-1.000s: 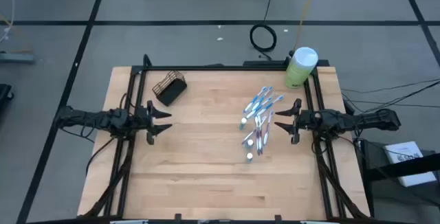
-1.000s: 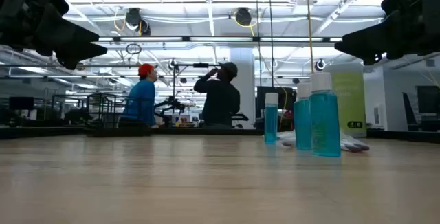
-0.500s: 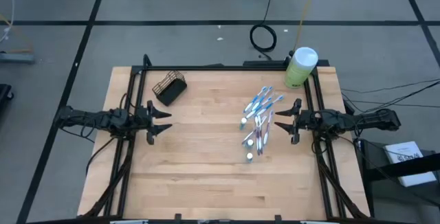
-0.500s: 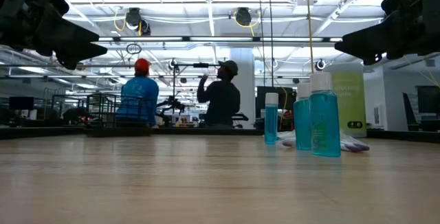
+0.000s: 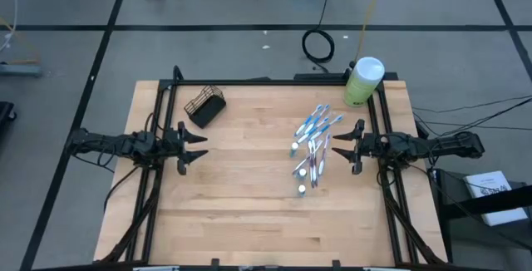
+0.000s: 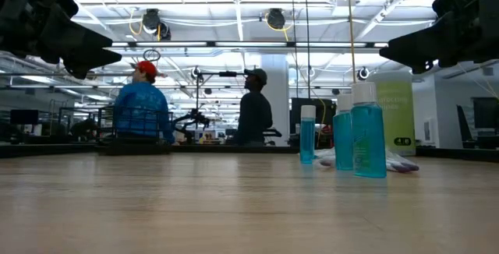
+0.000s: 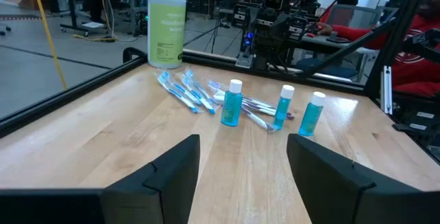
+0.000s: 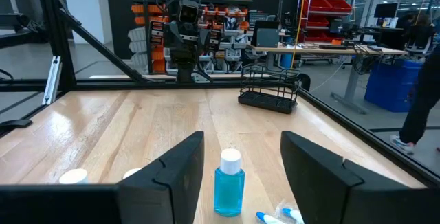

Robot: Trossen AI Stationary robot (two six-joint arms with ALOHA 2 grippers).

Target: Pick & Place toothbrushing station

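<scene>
A small dark wire holder [image 5: 204, 107] lies on the table at the far left; it also shows in the right wrist view [image 8: 269, 90]. A pile of slim blue-and-white toothbrushes [image 5: 314, 138] lies right of centre, with three small blue bottles with white caps [image 7: 232, 104] standing among them. My left gripper [image 5: 194, 145] hovers open at the table's left edge. My right gripper [image 5: 342, 148] hovers open just right of the toothbrush pile. Both are empty.
A pale green canister with a white lid [image 5: 363, 81] stands at the far right corner. A black frame rail [image 5: 274, 81] runs round the table's edges. Bare wood lies in the middle and near half. Two people [image 6: 142, 114] stand in the room behind.
Neither arm nor any table object has moved. The people in the room behind have shifted.
</scene>
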